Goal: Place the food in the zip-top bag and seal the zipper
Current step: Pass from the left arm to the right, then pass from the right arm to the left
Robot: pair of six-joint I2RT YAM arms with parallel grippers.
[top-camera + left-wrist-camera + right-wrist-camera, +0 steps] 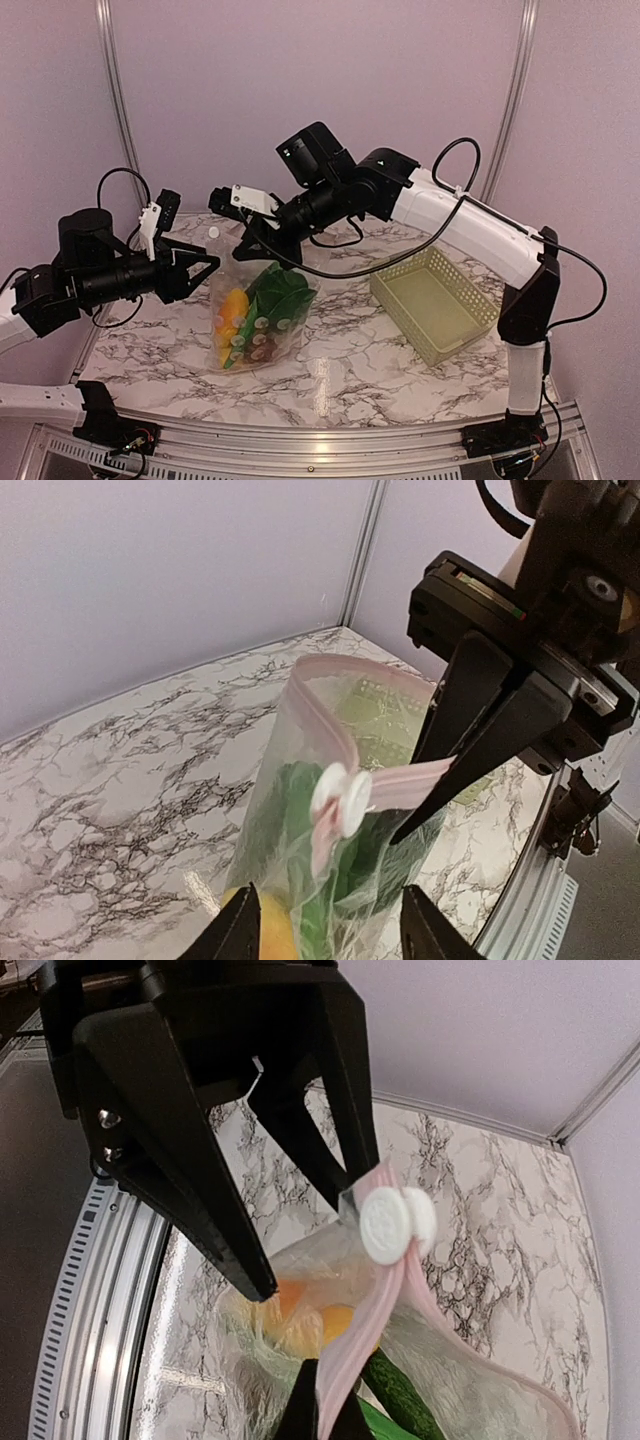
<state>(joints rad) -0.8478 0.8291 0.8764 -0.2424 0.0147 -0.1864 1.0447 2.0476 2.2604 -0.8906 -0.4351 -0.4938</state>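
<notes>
The clear zip-top bag point(262, 322) stands on the marble table with the food inside: green leafy vegetable point(281, 291), orange-yellow pieces point(232, 308), brownish lumps point(263, 342). Its pink zipper point(325, 715) runs along the top edge, which gapes open behind the white round slider point(341, 798). My right gripper point(325, 1416) is shut on the zipper strip point(370, 1320) just short of the slider point(396, 1222), holding the top edge up. My left gripper point(330, 932) is open, its fingers either side of the bag's near end. In the top view both grippers point(205, 272) point(250, 250) meet above the bag.
A pale green lattice basket point(434, 300) sits on the table to the right of the bag. The marble table's near edge has a metal rail point(300, 450). Lilac walls with a corner post point(362, 550) close in the back.
</notes>
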